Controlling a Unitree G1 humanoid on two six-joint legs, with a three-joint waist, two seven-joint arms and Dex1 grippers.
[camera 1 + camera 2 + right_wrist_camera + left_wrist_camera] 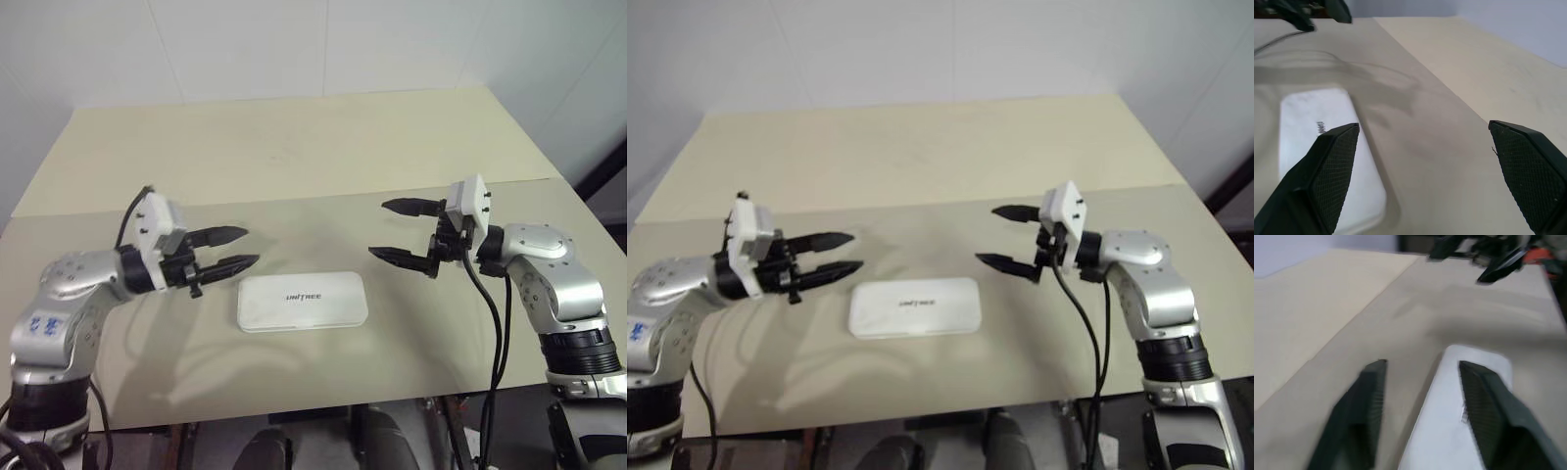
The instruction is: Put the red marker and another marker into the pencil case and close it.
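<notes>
Left claw [227, 250]: two black tapered fingers, cross-hatched pads, parted, empty, hovering at centre left of frame, tips just left of pencil case [303, 302]. Right claw [405, 232]: same build, fingers spread wide, empty, hovering at centre right, above and right of case. Pencil case: flat white hard plastic, rounded corners, dark lettering on lid, lid shut, lying at frame centre. Tabletop [294, 147]: smooth matte beige, seam line across middle. Wall behind: plain white panels.

Left end effector [223, 251] parted, right end effector [407, 232] wide
</notes>
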